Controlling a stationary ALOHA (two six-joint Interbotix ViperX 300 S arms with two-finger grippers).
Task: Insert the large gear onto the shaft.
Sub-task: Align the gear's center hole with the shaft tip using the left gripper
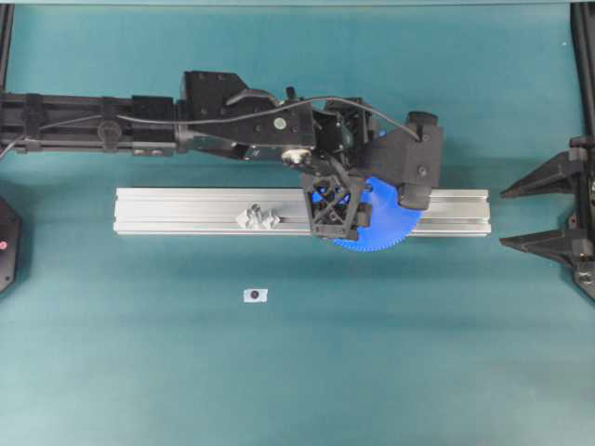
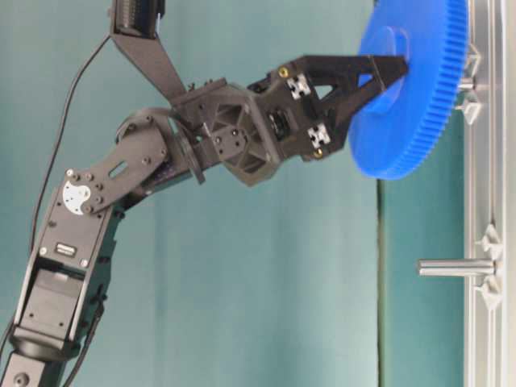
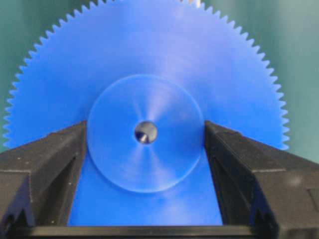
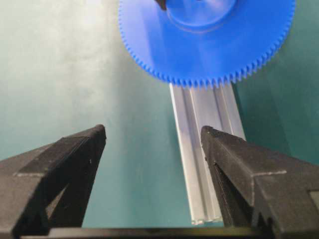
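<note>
The large gear (image 3: 149, 50) is a bright-blue toothed disc, and my left gripper (image 3: 145, 132) is shut on its raised hub, one finger on each side. From overhead the gear (image 1: 390, 237) sits over the right part of the aluminium rail (image 1: 186, 204), under the left gripper (image 1: 344, 206). At table level the gear (image 2: 419, 121) hangs face-on to the rail. A stub of the shaft (image 2: 468, 81) shows between gear and rail. Something grey shows inside the hub's hole. My right gripper (image 1: 548, 209) stands open at the right edge, apart from the gear (image 4: 209, 50).
A second pin on its silvery mount (image 1: 257, 218) stands further left on the rail and shows bare at table level (image 2: 455, 267). A small white tag (image 1: 255, 295) lies on the teal mat in front of the rail. From overhead the rail's end (image 4: 204, 214) shows just short of my right fingers.
</note>
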